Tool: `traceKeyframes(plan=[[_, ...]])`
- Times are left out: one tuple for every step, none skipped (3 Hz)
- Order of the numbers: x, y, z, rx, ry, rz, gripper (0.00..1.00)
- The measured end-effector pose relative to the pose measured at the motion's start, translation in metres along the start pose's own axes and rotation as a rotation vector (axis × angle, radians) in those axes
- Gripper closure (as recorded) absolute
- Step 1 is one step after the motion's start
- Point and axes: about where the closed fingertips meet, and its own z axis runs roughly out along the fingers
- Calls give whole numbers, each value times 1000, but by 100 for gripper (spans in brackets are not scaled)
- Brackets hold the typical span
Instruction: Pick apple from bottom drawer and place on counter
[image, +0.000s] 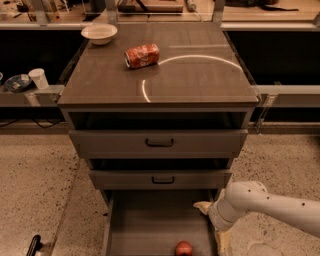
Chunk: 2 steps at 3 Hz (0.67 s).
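The apple (183, 248), small and red, lies on the floor of the open bottom drawer (150, 225), at its front edge near the bottom of the view. My gripper (212, 222) comes in on a white arm from the right. It hangs over the drawer's right side, up and to the right of the apple and apart from it. The counter (200, 80) is the glossy top of the cabinet, with an arc of reflected light.
A crushed red soda can (142, 55) and a white bowl (99, 33) are on the counter. The two upper drawers (160, 142) stand slightly pulled out. A cup (38, 78) and a dish (17, 82) sit on a ledge at left. Speckled floor surrounds the cabinet.
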Motion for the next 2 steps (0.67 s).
traceKeyframes(plan=[[-1, -7, 40, 34, -69, -91, 0], [-5, -20, 86, 3, -62, -200, 1]])
